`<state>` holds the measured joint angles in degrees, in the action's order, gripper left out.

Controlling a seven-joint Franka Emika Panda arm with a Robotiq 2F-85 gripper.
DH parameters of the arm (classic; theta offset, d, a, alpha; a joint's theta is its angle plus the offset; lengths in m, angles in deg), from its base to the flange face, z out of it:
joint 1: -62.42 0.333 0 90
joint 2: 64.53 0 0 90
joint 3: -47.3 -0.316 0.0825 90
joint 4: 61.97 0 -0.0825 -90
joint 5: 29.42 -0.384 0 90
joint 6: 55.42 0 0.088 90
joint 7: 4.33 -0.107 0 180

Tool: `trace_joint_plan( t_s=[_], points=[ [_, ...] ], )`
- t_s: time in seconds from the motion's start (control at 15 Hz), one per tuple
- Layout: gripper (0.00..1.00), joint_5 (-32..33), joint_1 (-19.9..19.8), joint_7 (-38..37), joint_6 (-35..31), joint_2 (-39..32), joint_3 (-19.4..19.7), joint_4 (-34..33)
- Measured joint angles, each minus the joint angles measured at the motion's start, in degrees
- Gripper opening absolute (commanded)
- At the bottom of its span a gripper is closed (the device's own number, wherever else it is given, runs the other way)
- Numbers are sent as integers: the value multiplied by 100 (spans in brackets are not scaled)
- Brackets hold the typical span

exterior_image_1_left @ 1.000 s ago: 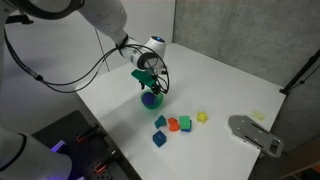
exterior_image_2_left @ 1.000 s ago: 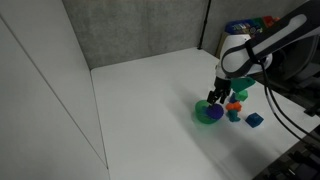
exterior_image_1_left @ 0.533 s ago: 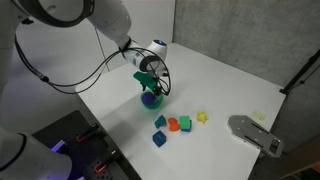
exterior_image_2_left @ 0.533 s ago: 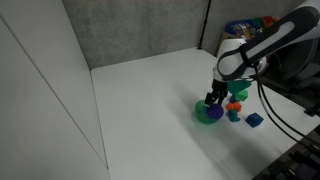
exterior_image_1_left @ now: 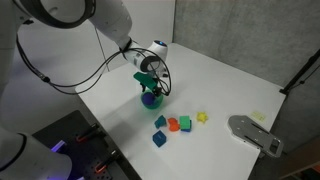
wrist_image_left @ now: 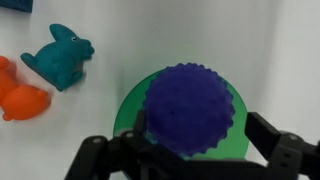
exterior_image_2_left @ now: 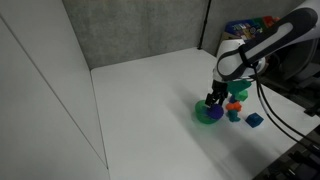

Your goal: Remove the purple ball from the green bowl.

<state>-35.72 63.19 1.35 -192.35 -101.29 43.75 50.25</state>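
White flat tabletop [exterior_image_1_left: 230, 80], grey textured wall [exterior_image_2_left: 140, 30] behind, white panel [exterior_image_2_left: 40, 90] along one side. Small shallow bright green plastic bowl [wrist_image_left: 130, 105] sits upright on tabletop, opening up, seen in both exterior views [exterior_image_1_left: 150, 102] [exterior_image_2_left: 207, 114]. Round dark purple knobbly ball [wrist_image_left: 190, 108] sits in bowl, fills most of it; sphere, no long axis, no facing. Black fingers [wrist_image_left: 100, 155] spread about ball-wide, one either side of ball; cannot tell if touching. Teal animal-shaped toy [wrist_image_left: 60, 57] and orange toy [wrist_image_left: 20, 95] lie near bowl
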Motion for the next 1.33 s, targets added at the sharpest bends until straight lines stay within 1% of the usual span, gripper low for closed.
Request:
trace_joint_plan(
  t_s=[0.4,0.87,0.93,1.0,1.07,1.13,1.2,1.33],
  points=[
    [100,204,32,-109,358,-33,81,-96],
    [100,225,46,-114,411,-85,84,-135],
    [75,224,46,-114,411,-96,80,-135],
    [74,224,46,-114,411,-105,77,-135],
    [65,224,46,-114,411,-112,75,-136],
    [60,224,46,-114,414,-114,75,-137],
    [58,224,46,-114,424,-113,75,-149],
    [52,219,42,-114,456,-113,75,-173]
  ],
)
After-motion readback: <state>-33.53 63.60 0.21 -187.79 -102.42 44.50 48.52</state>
